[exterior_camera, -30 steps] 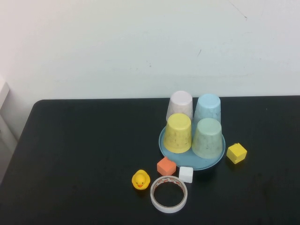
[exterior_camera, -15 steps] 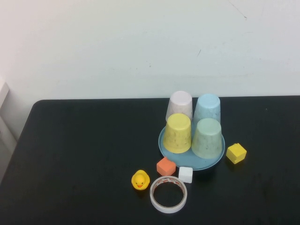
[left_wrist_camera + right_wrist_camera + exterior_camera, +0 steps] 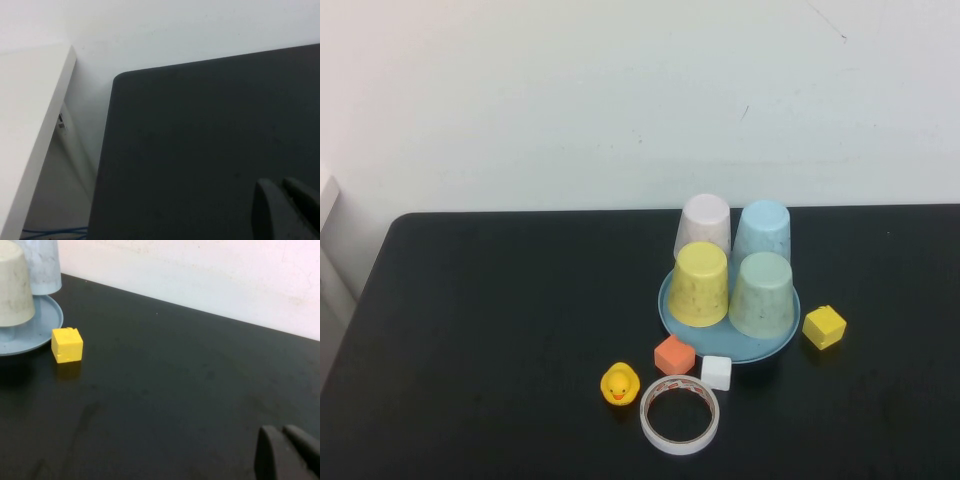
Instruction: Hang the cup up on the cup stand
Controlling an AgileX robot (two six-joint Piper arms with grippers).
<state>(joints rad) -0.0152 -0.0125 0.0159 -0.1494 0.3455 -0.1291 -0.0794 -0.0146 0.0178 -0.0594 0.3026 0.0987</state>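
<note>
The pale mint-green cup (image 3: pixel 761 293) sits upside down on the front right of the round blue cup stand (image 3: pixel 740 348). The pegs are hidden under the cups. The cup also shows in the right wrist view (image 3: pixel 14 287), on the stand's blue rim (image 3: pixel 37 330). My left gripper (image 3: pixel 282 192) is shut and empty over the bare far-left part of the table. My right gripper (image 3: pixel 282 436) is shut and empty over the table to the right of the stand. Neither arm shows in the high view.
Yellow (image 3: pixel 699 283), white (image 3: pixel 704 224) and light blue (image 3: pixel 763 231) cups also sit inverted on the stand. A yellow cube (image 3: pixel 824 326), white cube (image 3: pixel 717 372), orange cube (image 3: pixel 674 354), yellow duck (image 3: pixel 620 383) and tape roll (image 3: pixel 680 413) lie around its front.
</note>
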